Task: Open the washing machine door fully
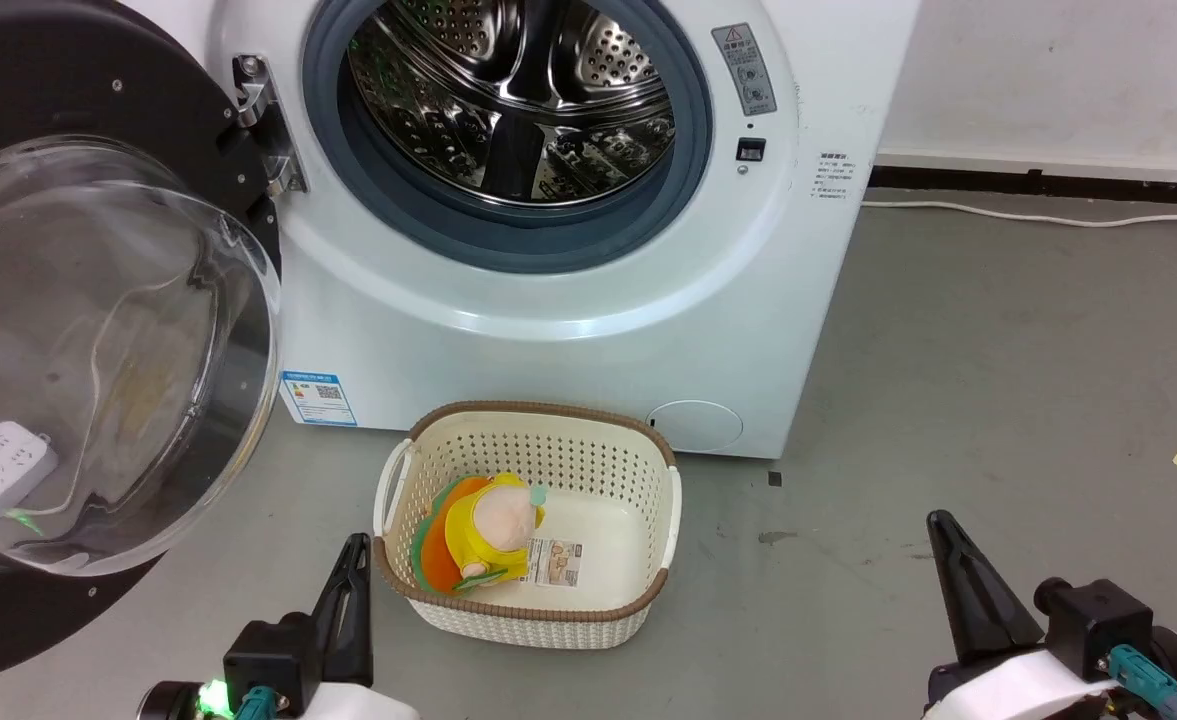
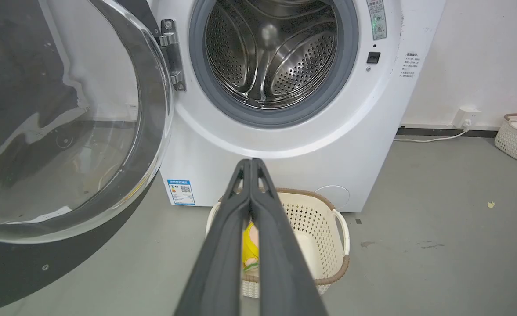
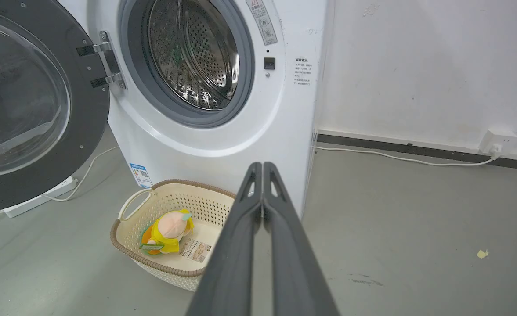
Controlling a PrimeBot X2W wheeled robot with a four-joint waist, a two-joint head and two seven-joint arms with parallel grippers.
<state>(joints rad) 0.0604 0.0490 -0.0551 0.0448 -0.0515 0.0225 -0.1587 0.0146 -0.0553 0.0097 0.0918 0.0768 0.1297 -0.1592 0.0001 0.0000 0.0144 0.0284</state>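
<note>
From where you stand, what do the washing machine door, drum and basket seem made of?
Washing machine door: glossy black rim, probably plastic; clear domed centre, glass or clear plastic, see-through. Drum: likely stainless steel, mirror-bright and perforated. Basket: seemingly moulded cream plastic, matte, with punched holes and brown woven-look rim.

Left gripper [image 1: 356, 548] & right gripper [image 1: 940, 522]: long dark-grey tapered fingers w/ slotted tips, black wrist blocks, teal connectors, white forearm shells; green LED on left.
</note>
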